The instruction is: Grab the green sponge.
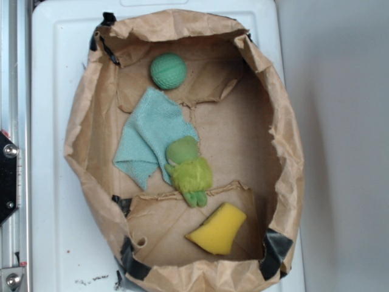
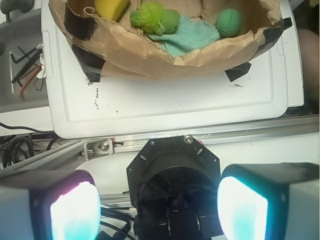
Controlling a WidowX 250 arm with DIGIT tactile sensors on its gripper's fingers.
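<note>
The green sponge (image 1: 218,230) is a yellow foam wedge lying at the near end of a brown paper bag's floor. In the wrist view the green sponge (image 2: 112,7) shows at the top edge, partly cut off by the frame. My gripper (image 2: 159,212) is open, its two glowing pads wide apart with nothing between them. It hangs over the robot's black base, well outside the bag and far from the sponge. The gripper does not show in the exterior view.
The torn-open paper bag (image 1: 82,131) rests on a white plastic lid (image 1: 51,73). Inside lie a dimpled green ball (image 1: 168,71), a teal cloth (image 1: 152,135) and a lime plush toy (image 1: 189,171). Hex keys (image 2: 25,67) lie in a grey tray.
</note>
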